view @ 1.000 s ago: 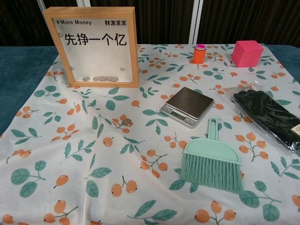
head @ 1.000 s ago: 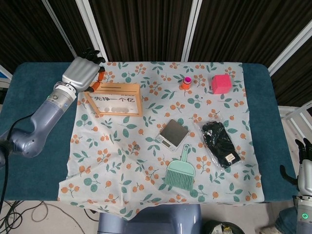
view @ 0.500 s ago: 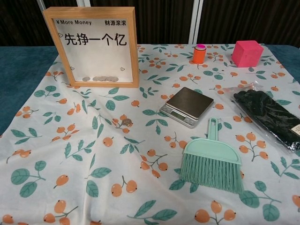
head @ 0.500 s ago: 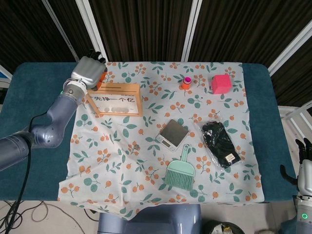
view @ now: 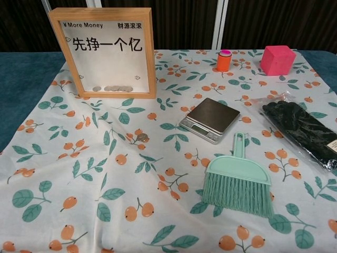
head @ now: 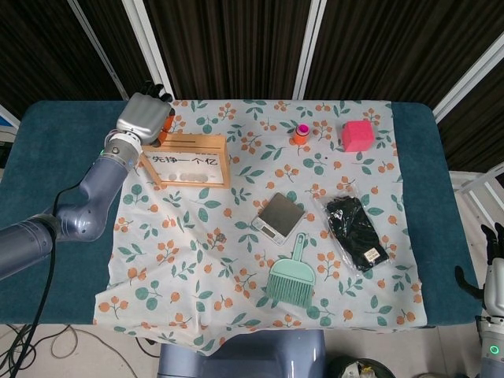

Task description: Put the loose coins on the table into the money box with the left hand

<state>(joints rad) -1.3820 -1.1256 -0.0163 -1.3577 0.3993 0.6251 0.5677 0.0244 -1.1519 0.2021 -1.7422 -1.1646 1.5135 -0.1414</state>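
Note:
The money box (head: 189, 161) is a wooden frame with a clear front, standing upright at the back left of the cloth; several coins lie inside along its bottom (view: 112, 88). One loose coin (view: 142, 137) rests on a fold of the cloth in front of it, also seen from above as the coin (head: 221, 236). My left hand (head: 144, 116) hovers back-up over the box's top left corner, fingers pointing away behind it, so what they hold is hidden. The chest view does not show it. My right hand (head: 493, 272) hangs off the table's right edge, fingers apart and holding nothing.
On the floral cloth (head: 197, 276) lie a small silver scale (head: 279, 216), a mint brush (head: 292, 276), a black packet in plastic (head: 356, 231), a pink cube (head: 357, 135) and a small orange bottle (head: 301, 134). Blue table strips flank the cloth.
The left hand has swung right and turned over the box's top left corner, with only a slight shift in the last half second. The coin and the right hand have stayed put.

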